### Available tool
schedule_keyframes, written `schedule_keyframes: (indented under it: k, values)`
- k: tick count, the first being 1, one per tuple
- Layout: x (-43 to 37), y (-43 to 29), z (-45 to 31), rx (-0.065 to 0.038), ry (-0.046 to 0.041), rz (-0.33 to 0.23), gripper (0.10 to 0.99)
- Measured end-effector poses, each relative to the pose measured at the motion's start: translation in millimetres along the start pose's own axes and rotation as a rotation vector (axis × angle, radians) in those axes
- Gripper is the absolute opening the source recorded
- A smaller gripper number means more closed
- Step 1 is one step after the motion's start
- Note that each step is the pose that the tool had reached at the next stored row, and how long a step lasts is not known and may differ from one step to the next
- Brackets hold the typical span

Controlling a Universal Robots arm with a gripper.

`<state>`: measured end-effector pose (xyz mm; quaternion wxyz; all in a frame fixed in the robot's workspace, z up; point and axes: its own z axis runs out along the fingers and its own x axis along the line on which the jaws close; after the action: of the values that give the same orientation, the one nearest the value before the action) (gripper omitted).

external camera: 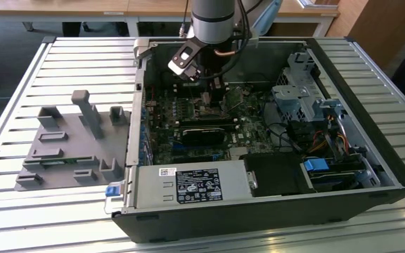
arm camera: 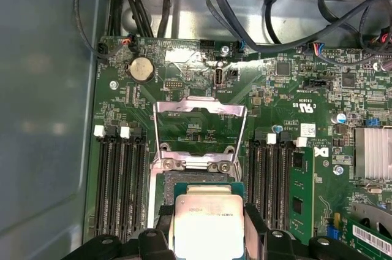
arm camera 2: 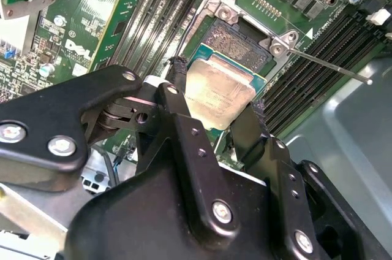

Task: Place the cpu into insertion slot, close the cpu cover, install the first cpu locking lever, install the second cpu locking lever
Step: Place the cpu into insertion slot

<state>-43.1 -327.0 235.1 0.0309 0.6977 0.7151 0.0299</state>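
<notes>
My gripper (arm camera 2: pixel 217 97) is shut on the cpu (arm camera 2: pixel 219 88), a pale silvery square chip pinched by two opposite edges between the black fingers (arm camera 2: pixel 179 79). The chip hangs over the insertion slot (arm camera 2: pixel 236 45), offset from its dark centre; I cannot tell whether it touches. In the first wrist view the cpu (arm camera: pixel 208 223) sits in front of the insertion slot (arm camera: pixel 160 187), and the cpu cover (arm camera: pixel 199 108) is swung open behind it. A thin locking lever (arm camera 2: pixel 331 67) sticks out beside the socket. In the exterior view the gripper (external camera: pixel 206 100) reaches down into the open computer case.
Memory slots (arm camera: pixel 119 180) flank the socket on both sides. A black card (external camera: pixel 206 129) lies across the board, with the power supply (external camera: pixel 188 184) in front and a drive cage (external camera: pixel 297 100) towards the exterior view's right. A grey fixture (external camera: pixel 69 142) stands outside the case.
</notes>
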Motion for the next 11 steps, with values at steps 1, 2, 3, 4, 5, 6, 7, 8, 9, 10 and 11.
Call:
schedule_keyframes:
  k: [1,2,3,4,5,6,7,8,9,10,11]
  values:
    - [0.0,0.0,0.4,0.000,-0.0003,0.000,0.537]
    - [0.0,-0.1,0.7,0.000,-0.0004,0.000,0.537]
    - [0.0,-0.1,1.0,0.000,-0.0005,0.000,0.537]
    - [0.0,-0.2,1.2,0.000,-0.0006,0.000,0.537]
    - [0.0,-0.3,1.5,0.000,-0.0006,0.000,0.537]
    - [0.0,-0.5,1.8,0.000,-0.0004,0.000,0.537]
    - [0.1,-0.6,2.3,0.000,-0.0003,0.000,0.537]
    - [0.1,-0.8,2.8,0.000,-0.0003,0.000,0.537]
    - [0.2,-0.9,3.4,0.000,-0.0005,0.000,0.537]
    - [0.4,-1.0,4.2,0.000,-0.0004,0.000,0.537]
    - [0.6,-1.1,4.9,0.000,-0.0004,0.000,0.537]
